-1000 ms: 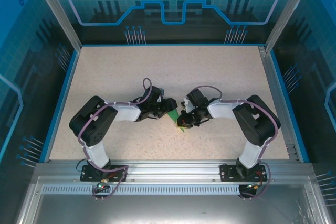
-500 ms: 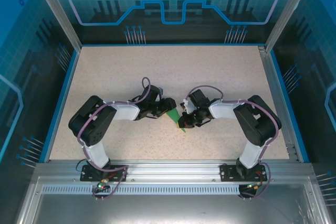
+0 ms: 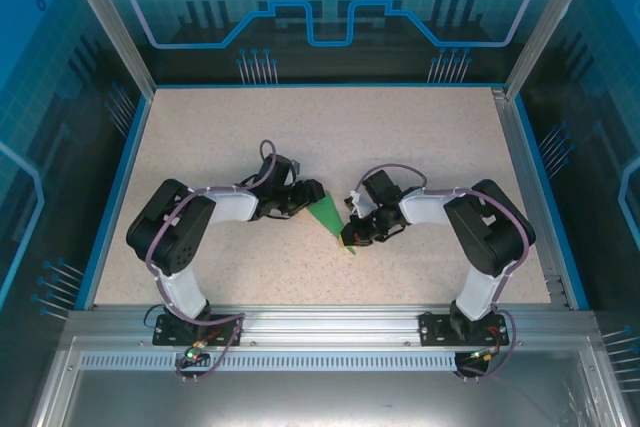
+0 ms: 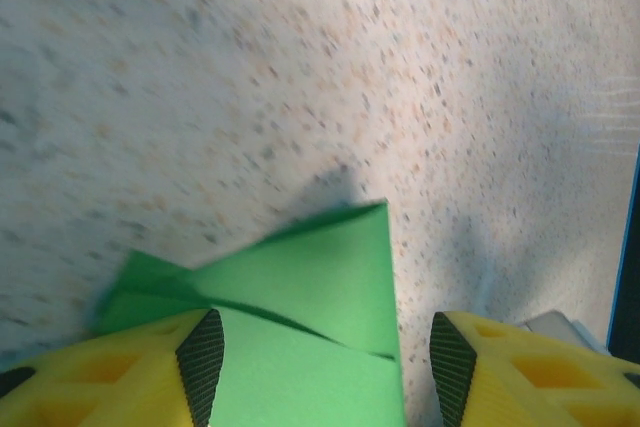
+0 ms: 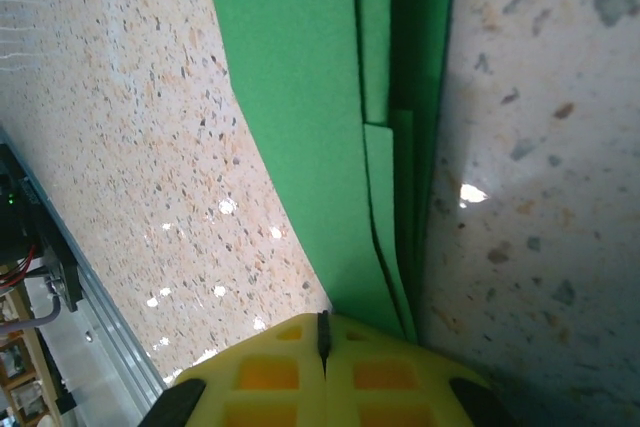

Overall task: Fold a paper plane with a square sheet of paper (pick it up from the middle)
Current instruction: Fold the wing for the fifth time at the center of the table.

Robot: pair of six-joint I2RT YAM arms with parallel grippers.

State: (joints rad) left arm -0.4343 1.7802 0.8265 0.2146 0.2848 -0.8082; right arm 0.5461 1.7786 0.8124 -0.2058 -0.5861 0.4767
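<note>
Green folded paper sheet [image 3: 326, 215] is lying on the speckled desk [image 3: 420, 137]. Right tool [image 5: 322, 332] is clamping one end, left tool [image 4: 320, 347] is hovering over it, fingers [image 4: 140, 372] spread apart.

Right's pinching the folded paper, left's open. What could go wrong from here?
The right gripper pinches just one end of the folded paper, so a pull might slip or tear it. The left gripper stands open at the other end, leaving it unheld; its loose layers may spring apart.
</note>
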